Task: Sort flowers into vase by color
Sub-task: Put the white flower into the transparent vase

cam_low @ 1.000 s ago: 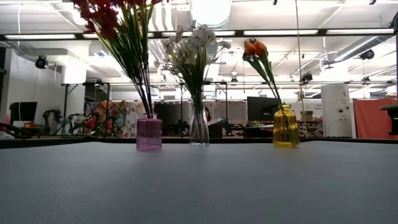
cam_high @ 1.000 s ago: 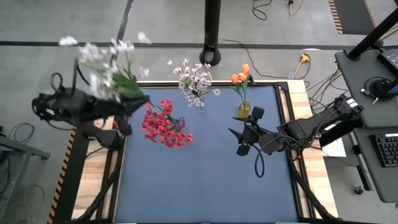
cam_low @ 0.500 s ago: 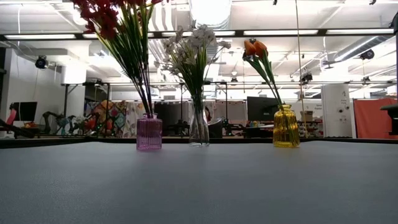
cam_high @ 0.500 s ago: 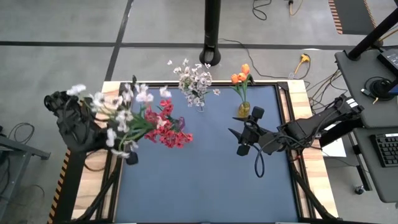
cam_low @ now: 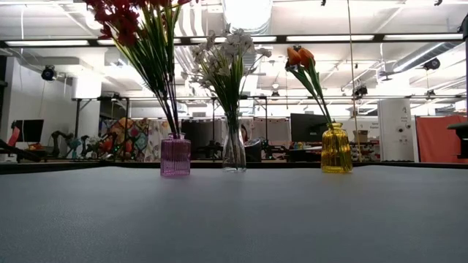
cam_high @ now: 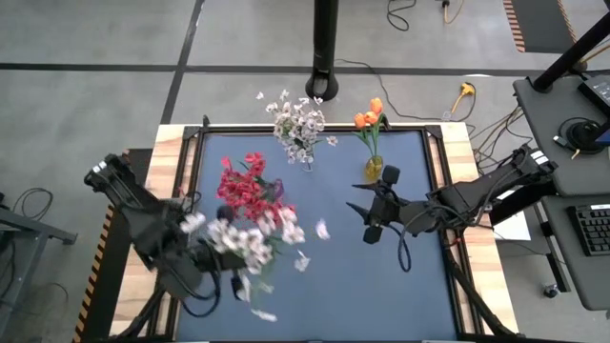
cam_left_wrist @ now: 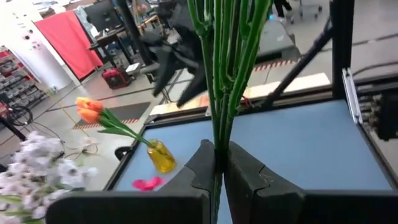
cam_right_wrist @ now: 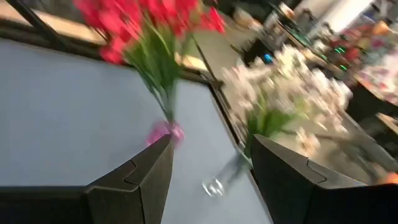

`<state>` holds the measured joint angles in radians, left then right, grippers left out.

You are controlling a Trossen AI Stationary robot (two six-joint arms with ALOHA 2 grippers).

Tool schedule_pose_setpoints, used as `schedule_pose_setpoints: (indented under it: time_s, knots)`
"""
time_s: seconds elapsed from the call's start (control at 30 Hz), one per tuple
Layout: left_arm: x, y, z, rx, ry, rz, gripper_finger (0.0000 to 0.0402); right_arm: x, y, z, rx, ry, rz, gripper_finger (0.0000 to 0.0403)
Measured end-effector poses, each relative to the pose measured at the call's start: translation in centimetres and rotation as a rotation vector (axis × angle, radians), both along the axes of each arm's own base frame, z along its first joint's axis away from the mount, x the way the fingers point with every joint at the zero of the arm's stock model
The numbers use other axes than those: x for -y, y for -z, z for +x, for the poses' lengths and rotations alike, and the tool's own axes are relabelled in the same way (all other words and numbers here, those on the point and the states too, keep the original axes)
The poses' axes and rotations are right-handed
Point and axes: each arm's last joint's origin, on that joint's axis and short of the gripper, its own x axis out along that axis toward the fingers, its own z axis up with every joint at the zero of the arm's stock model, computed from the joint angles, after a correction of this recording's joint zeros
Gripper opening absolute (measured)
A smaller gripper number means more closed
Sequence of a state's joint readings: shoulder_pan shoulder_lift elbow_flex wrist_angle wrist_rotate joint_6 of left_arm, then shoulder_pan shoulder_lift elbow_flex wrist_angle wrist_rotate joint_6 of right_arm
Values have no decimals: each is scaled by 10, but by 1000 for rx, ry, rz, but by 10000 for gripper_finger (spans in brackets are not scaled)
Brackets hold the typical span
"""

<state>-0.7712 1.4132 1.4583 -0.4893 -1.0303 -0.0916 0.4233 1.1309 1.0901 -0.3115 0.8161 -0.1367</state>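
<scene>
**Left arm carries a white spray; the clear vase lies far and to the right**

High view: the left gripper (cam_high: 214, 272) hangs over the near-left part of the blue-topped table (cam_high: 381, 295), with a blurred spray of small white-pink blossoms (cam_high: 250, 243) fanning right from it. Along the far edge stand three vases: a pink ribbed glass vase of red blossoms (cam_high: 250, 193), a clear glass vase of white blossoms (cam_high: 298, 127) and a yellow glass vase with orange tulip buds (cam_high: 372, 143). The right gripper (cam_high: 367, 217) waits over the right half, near the yellow vase.

Low view: no arm shows. The pink vase (cam_low: 175, 155), the clear vase (cam_low: 234, 150) and the yellow vase (cam_low: 336, 148) stand upright in a row, left to right.

Left wrist view: the gripper's fingers (cam_left_wrist: 202, 165) are clamped on a bundle of green stems (cam_left_wrist: 222, 74), whose long axis runs up and down across them.

Right wrist view: its fingers (cam_right_wrist: 149, 168) stand apart, with nothing between them.

The held spray probably belongs in the clear vase, which lies farther and rightward of the left gripper, the nearer arm; the stems are already roughly upright.
</scene>
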Motion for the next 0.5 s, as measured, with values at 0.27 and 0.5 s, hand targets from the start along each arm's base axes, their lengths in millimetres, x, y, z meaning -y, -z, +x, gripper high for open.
schedule_pose_setpoints:
  time_s: [0.27,0.5]
  knots:
    - [22,26,33,7,-13,17,4,-15,-21,12,183,-359,67,206]
    - [35,42,60,52,-28,10,4,-23,-21,24,256,-458,67,206]
